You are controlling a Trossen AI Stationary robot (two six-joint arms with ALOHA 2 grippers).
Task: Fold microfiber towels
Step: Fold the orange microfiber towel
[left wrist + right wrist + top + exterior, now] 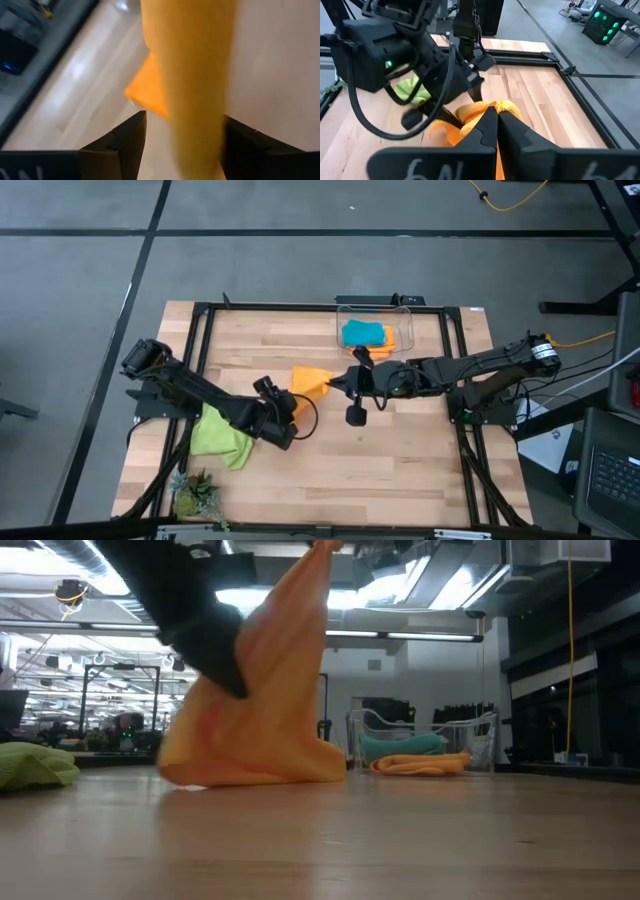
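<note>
Fingers (127,145) flanking orange towel (190,75), right gripper (496,116) pinching

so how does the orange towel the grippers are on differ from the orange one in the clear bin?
The orange microfiber towel mid-table hangs lifted, pinched by the shut right gripper, its lower end bunched on the wood. The orange microfiber towel in the clear plastic bin lies flat and folded under a turquoise towel. Both are the same colour.

Orange towel (192,75) hung as blurred vertical band between left end effector's (182,145) two dark fingers (125,145), which stood wide apart. Lower corner of cloth jutted sideways over pale wooden desk (270,65). Dark frame edge ran along desk border.
</note>
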